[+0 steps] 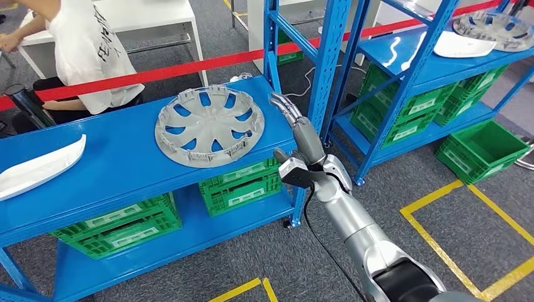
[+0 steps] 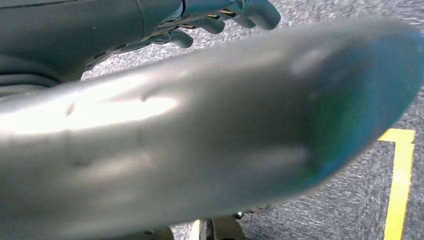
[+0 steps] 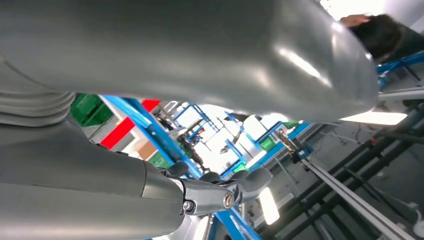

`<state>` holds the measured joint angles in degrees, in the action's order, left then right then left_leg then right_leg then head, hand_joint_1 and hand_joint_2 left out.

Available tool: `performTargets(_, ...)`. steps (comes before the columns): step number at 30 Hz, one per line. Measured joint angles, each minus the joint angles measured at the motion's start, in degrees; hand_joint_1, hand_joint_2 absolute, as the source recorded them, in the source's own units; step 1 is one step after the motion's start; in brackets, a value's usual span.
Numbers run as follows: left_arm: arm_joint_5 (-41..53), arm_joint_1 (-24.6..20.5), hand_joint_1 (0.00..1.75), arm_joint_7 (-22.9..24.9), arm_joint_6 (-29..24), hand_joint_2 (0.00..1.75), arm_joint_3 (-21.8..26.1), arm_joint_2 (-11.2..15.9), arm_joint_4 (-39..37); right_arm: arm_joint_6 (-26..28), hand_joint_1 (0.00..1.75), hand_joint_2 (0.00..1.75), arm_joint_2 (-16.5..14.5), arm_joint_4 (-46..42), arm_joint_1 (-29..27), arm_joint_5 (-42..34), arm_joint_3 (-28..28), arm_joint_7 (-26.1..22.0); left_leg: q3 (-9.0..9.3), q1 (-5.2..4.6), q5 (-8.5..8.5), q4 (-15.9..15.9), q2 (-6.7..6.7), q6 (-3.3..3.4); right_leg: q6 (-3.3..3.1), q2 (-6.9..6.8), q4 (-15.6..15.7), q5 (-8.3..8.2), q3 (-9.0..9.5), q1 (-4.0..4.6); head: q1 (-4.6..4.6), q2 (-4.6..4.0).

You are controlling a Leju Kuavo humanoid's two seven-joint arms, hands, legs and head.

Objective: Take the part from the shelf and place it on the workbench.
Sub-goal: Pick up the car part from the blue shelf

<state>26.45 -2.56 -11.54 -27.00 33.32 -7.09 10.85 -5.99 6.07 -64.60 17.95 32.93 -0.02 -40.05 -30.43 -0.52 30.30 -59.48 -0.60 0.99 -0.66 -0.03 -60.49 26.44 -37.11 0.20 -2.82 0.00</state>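
Item: grey plastic wheel cover (image 1: pixel 210 124), round, spoked, ribbed rim. It is lying flat on the top deck of the blue steel shelf (image 1: pixel 119 170), toward the deck's right end, and nothing is touching it. This is judged to be the part to fetch.

Item: right hand (image 1: pixel 302 132). It is reaching in past the deck's right edge, fingers stretched out straight and close together, grasping nothing. The fingertips are sitting just beside the cover's rim, apart from it.

Item: left hand (image 2: pixel 200 130). It is hanging over grey carpet. The view is blurred, so whether it is released or clenched cannot be told.

Step in hand, as judged: closing on the cover for the lift. Nothing of the carry has been done.

Handling notes:
- The cover is wide, thin and probably light, so a grip at one point of the rim is likely to let it tip or swing.
- The fingers are best slid under the near rim, with the thumb pressing down on top or into a spoke opening.
- Pushing sideways is apt to skate the cover across the smooth deck toward the white curved panel (image 1: pixel 38 167) at the far end.
- The blue shelf upright (image 1: pixel 327 56) is standing close behind the hand, so the lift is best taken straight up before swinging away.

Also present: green plastic crates (image 1: pixel 239 185) on the lower deck.
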Motion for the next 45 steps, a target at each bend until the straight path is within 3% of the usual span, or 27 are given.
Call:
performTargets(1, 0.01, -0.02, 0.0, -0.03, 0.0, 0.0, 0.01, -0.03, 0.02, 0.01, 0.0, 0.0, 0.0, 0.03, -0.01, -0.03, -0.01, 0.0, 0.18, -0.01, 0.01, -0.19, 0.01, -0.39, -0.24, 0.05, 0.27, 0.5, 0.24, 0.08, 0.03, 0.0)
performTargets(4, 0.22, -0.03, 0.0, -0.03, 0.01, 0.0, 0.03, -0.02, 0.07, -0.09, 0.0, 0.0, -0.03, 0.07, 0.02, -0.92, -0.03, -0.02, 0.08, -0.03, 0.09, -2.38, 0.15, -1.49, -1.11, 0.23, 1.11, -0.13, 1.97, -0.35, 0.07, 0.0)
performTargets(5, 0.35, -0.13, 0.0, -0.02, 0.01, 0.0, 0.03, 0.01, 0.08, -0.2, 0.0, 0.0, -0.04, 0.06, 0.07, -1.45, -0.03, -0.03, -1.09, 0.04, 0.66, -4.49, 0.19, -1.79, -1.41, 0.2, 1.23, 0.1, 2.51, -0.48, 0.12, -0.01)
performTargets(7, 0.57, -0.31, 0.0, 0.01, 0.02, 0.0, 0.02, 0.03, 0.09, -0.61, 0.0, 0.0, -0.1, 0.06, 0.1, -2.42, -0.03, -0.03, -5.28, 0.33, 3.07, -10.91, 0.27, -2.42, -1.86, 0.15, 1.33, 0.74, 3.13, -0.58, 0.25, -0.01)
performTargets(9, 0.66, -0.2, 0.0, 0.09, 0.03, 0.0, 0.02, 0.03, 0.08, -1.21, 0.0, 0.0, -0.21, 0.15, 0.07, -3.11, -0.02, -0.03, -9.16, 0.64, 4.88, -15.62, 0.28, -2.97, -1.91, 0.22, 1.3, 1.46, 3.75, -0.62, 0.23, 0.0)
performTargets(10, 0.69, -0.12, 0.0, 0.11, 0.04, 0.0, 0.03, 0.04, 0.08, -1.63, 0.0, 0.0, -0.29, 0.27, 0.12, -3.37, -0.02, -0.03, -9.93, 0.74, 4.12, -15.52, 0.28, -3.17, -1.84, 0.27, 1.28, 1.86, 4.22, -0.67, 0.23, 0.0)
performTargets(11, 0.72, -0.06, 0.0, 0.11, 0.06, 0.0, 0.03, 0.07, 0.09, -2.03, 0.0, 0.0, -0.38, 0.51, 0.33, -3.52, 0.03, -0.03, -9.67, 0.83, 2.1, -13.33, 0.3, -3.21, -1.72, 0.31, 1.26, 2.31, 4.81, -0.74, 0.23, 0.0)
performTargets(13, 0.78, -0.03, 0.0, 0.05, 0.13, 0.0, 0.04, 0.13, 0.07, -2.83, 0.0, 0.0, -0.63, 1.35, 1.17, -3.6, 0.37, -0.02, -7.59, 0.88, -2.79, -6.24, 0.37, -3.1, -1.32, 0.34, 1.21, 3.21, 6.05, -0.86, 0.25, 0.0)
performTargets(14, 0.81, -0.07, 0.0, 0.01, 0.19, 0.0, 0.06, 0.15, 0.05, -3.13, 0.0, 0.0, -0.78, 2.02, 1.82, -3.54, 0.67, -0.02, -6.63, 0.8, -3.91, -3.13, 0.46, -2.81, -1.01, 0.36, 1.21, 3.61, 6.43, -0.87, 0.32, 0.0)
performTargets(16, 0.97, -0.17, 0.0, -0.03, 0.35, 0.0, 0.12, 0.16, 0.02, -3.54, 0.0, 0.0, -1.07, 3.37, 3.02, -3.33, 1.33, -0.02, -5.67, 0.61, -4.33, -0.32, 0.59, -2.01, -0.26, 0.4, 1.25, 4.05, 6.81, -0.75, 0.42, 0.0)
performTargets(19, 1.3, -0.17, 0.0, -0.02, 0.48, 0.0, 0.19, 0.14, 0.03, -3.83, 0.0, 0.0, -1.64, 5.48, 4.62, -3.0, 2.39, -0.03, -4.46, 0.77, -4.48, 0.38, 0.48, -0.81, 0.58, 0.35, -0.07, 3.9, 6.63, -0.68, 0.39, 0.0)
performTargets(21, 1.46, -0.32, 0.0, -0.02, 0.5, 0.0, 0.2, 0.09, 0.04, -3.92, 0.0, 0.0, -2.06, 7.36, 6.06, -2.93, 3.22, -0.02, -3.58, 0.93, -4.24, 0.68, 0.36, -0.27, 1.06, 0.26, -5.09, 4.89, 3.77, -0.8, 0.22, 0.0)
performTargets(24, 1.81, -0.42, 0.0, -0.19, 0.54, 0.0, 0.21, 0.02, 0.03, -3.98, 0.0, 0.0, -2.8, 10.46, 7.48, -2.83, 4.55, -0.01, -2.98, 0.92, -3.48, 0.69, 0.19, 0.06, 1.6, 0.24, -14.11, 8.5, -2.87, -0.85, 0.02, 0.0)
performTargets(25, 1.99, -0.38, 0.0, -0.26, 0.56, 0.0, 0.21, 0.01, 0.02, -4.07, 0.0, 0.0, -3.11, 11.52, 7.77, -2.79, 5.0, -0.02, -2.71, 0.91, -3.17, 0.68, 0.11, 0.0, 1.59, 0.24, -14.47, 8.29, -3.96, -0.85, 0.01, 0.0)
performTargets(26, 2.19, -0.37, 0.0, -0.3, 0.61, 0.0, 0.21, -0.01, 0.02, -4.2, 0.0, 0.0, -3.45, 12.55, 8.14, -2.75, 5.43, -0.02, -2.34, 0.92, -2.85, 0.66, 0.04, -0.12, 1.49, 0.23, -12.84, 6.7, -4.04, -0.86, -0.01, 0.0)
performTargets(28, 2.49, -0.42, 0.0, -0.3, 0.73, 0.0, 0.21, -0.1, 0.01, -4.51, 0.0, 0.0, -4.11, 14.52, 9.13, -2.63, 6.24, -0.03, -1.45, 0.91, -2.13, 0.65, -0.04, -0.49, 1.1, 0.19, -5.5, 1.41, -1.83, -0.83, -0.02, 0.0)
performTargets(29, 2.62, -0.48, 0.0, -0.29, 0.79, 0.0, 0.21, -0.15, 0.01, -4.64, 0.0, 0.0, -4.45, 15.56, 9.74, -2.51, 6.64, -0.02, -1.16, 0.87, -1.85, 0.64, -0.06, -0.76, 0.86, 0.15, -2.07, 0.01, -0.74, -0.67, 0.0, 0.0)
performTargets(31, 2.85, -0.55, 0.0, -0.22, 0.98, 0.0, 0.2, -0.21, 0.01, -4.9, 0.0, 0.0, -5.27, 17.61, 10.74, -2.25, 7.4, -0.02, -1.03, 0.77, -1.5, 0.65, -0.07, -1.44, 0.25, 0.15, 0.9, -0.74, 0.37, -0.42, 0.07, 0.0)
performTargets(32, 3.01, -0.53, 0.0, -0.17, 1.08, 0.0, 0.19, -0.22, 0.02, -5.03, 0.0, 0.0, -5.76, 18.66, 11.2, -2.21, 7.82, -0.02, -1.04, 0.68, -1.44, 0.71, -0.03, -1.43, 0.16, 0.19, 1.22, -0.75, 0.48, -0.37, 0.07, -0.01)
performTargets(35, 3.5, -0.54, 0.0, -0.03, 1.3, 0.0, 0.19, -0.23, 0.0, -5.3, 0.0, 0.0, -7.37, 21.87, 12.65, -2.35, 9.04, -0.03, -0.76, 0.5, -1.32, 1.18, 0.18, -0.6, -0.05, 0.38, 1.3, -1.33, 0.78, -0.48, 0.1, -0.01)
performTargets(39, 3.84, -0.69, 0.0, -0.02, 1.51, 0.0, 0.19, -0.24, 0.01, -5.89, 0.0, 1.75, -9.25, 25.93, 14.73, -2.84, 10.42, -0.03, -0.08, 0.49, -1.25, 2.1, 0.24, -0.73, -0.72, 0.43, 1.33, -0.95, 1.04, -0.42, 0.11, 0.0)
performTargets(45, 4.45, -0.65, 0.0, -0.08, 1.89, 0.0, 0.19, -0.3, 0.01, -7.28, 0.0, 1.75, -11.66, 31.13, 17.48, -3.53, 11.71, -0.02, 0.4, 0.51, -1.32, 2.73, 0.31, -2.04, -1.03, 0.42, 1.31, -0.77, 1.27, -0.4, 0.11, 0.0)
